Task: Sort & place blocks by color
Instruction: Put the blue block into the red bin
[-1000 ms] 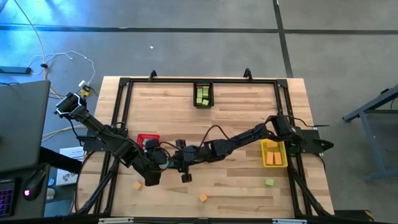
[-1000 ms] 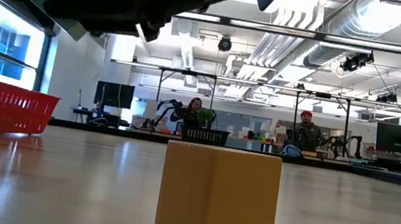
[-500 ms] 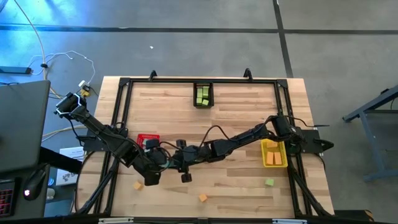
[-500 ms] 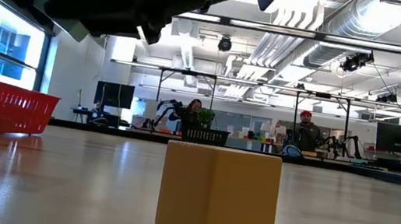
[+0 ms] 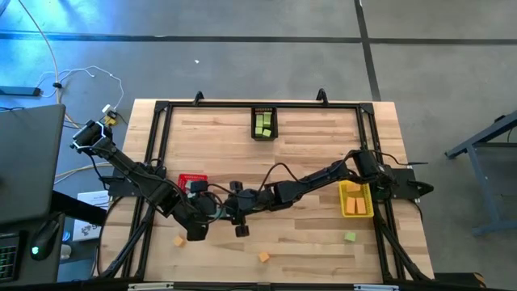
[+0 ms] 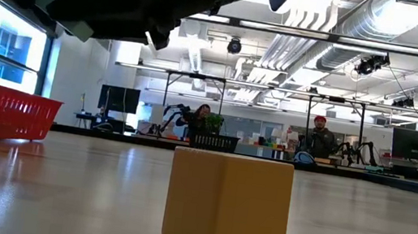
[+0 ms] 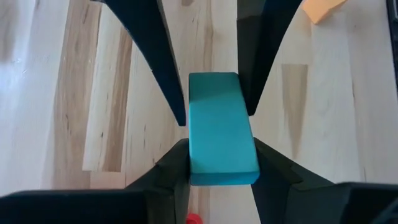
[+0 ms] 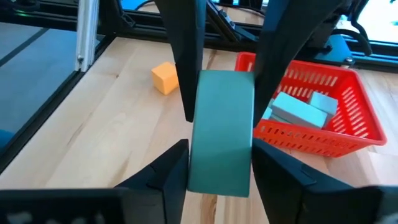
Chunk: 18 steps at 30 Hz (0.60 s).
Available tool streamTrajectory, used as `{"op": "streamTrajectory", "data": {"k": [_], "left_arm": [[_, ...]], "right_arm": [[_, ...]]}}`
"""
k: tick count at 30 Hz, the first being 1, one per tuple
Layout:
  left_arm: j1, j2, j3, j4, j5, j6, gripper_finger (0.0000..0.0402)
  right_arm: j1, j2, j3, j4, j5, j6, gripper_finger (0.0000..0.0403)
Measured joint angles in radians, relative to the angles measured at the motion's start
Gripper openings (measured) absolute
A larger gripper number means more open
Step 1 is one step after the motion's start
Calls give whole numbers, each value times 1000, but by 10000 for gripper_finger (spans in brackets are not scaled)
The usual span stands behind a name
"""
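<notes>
Left gripper clamps teal bar, lengthwise along fingers

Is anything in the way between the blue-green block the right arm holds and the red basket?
The left gripper, also on the block. In the right wrist view, the mint-teal bar block sits between the right end effector fingers, and the red plastic mesh basket lies just beyond over bare wooden table, with other teal blocks already inside.
</notes>
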<state>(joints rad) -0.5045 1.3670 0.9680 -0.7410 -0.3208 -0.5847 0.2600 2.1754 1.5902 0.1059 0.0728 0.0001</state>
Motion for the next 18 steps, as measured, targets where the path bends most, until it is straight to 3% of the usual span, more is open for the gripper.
{"op": "streamTrajectory", "data": {"k": [11, 18], "left_arm": [[0, 0, 0, -116, 23, -21, 108], [0, 0, 0, -323, 56, -134, 110]], "right_arm": [[-5, 0, 0, 2, 24, 75, 218], [-5, 0, 0, -20, 32, 90, 236]]}}
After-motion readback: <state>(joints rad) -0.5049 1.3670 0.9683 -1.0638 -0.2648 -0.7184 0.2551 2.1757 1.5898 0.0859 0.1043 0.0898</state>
